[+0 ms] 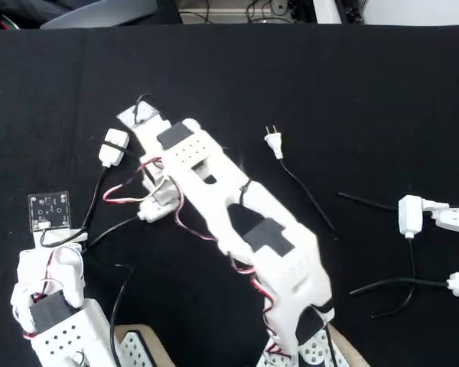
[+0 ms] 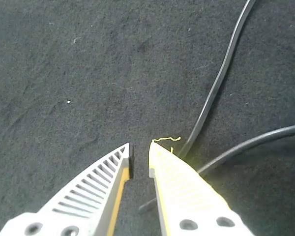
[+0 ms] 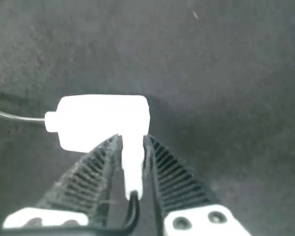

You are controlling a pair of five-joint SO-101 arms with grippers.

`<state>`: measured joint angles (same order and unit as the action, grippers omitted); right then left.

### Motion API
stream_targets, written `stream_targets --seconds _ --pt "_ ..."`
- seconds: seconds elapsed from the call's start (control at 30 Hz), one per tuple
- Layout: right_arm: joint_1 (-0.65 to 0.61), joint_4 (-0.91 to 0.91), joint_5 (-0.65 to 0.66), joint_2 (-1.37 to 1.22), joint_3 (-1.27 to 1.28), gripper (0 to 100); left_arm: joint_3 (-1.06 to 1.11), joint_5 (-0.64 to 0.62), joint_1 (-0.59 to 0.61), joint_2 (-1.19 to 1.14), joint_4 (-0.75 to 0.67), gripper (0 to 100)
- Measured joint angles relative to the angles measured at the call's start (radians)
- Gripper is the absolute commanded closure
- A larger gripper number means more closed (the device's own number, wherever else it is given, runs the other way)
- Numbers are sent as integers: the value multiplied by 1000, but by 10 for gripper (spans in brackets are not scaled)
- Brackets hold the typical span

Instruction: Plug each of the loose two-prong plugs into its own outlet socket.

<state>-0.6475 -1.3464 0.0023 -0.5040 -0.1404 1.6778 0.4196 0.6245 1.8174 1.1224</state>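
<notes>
Plug (image 3: 133,169) white, grasped by right gripper (image 3: 132,141), lower centre of frame | left gripper (image 2: 140,158) slightly parted, empty, beside black cables (image 2: 214,93)

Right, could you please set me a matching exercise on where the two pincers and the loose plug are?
Things:
1. left pincer
2. right pincer
3. loose two-prong plug

States:
A. lying mid-table, ungripped
B. shut on a white plug
C. over black cloth, beside black cables

Pairs: 1-C, 2-B, 3-A
</notes>
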Motion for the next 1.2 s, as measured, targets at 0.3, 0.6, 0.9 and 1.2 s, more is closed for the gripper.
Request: stream_targets --seconds 0.3,0.6,0.9,1.2 --pt "138 5 78 377 436 987 0 0 0 0 0 920" --pt "557 3 296 796 744 987 0 0 0 0 0 920" --pt "1217 89 741 1007 873 987 0 0 0 0 0 920" --pt "1287 2 810 1069 875 987 0 0 0 0 0 920"
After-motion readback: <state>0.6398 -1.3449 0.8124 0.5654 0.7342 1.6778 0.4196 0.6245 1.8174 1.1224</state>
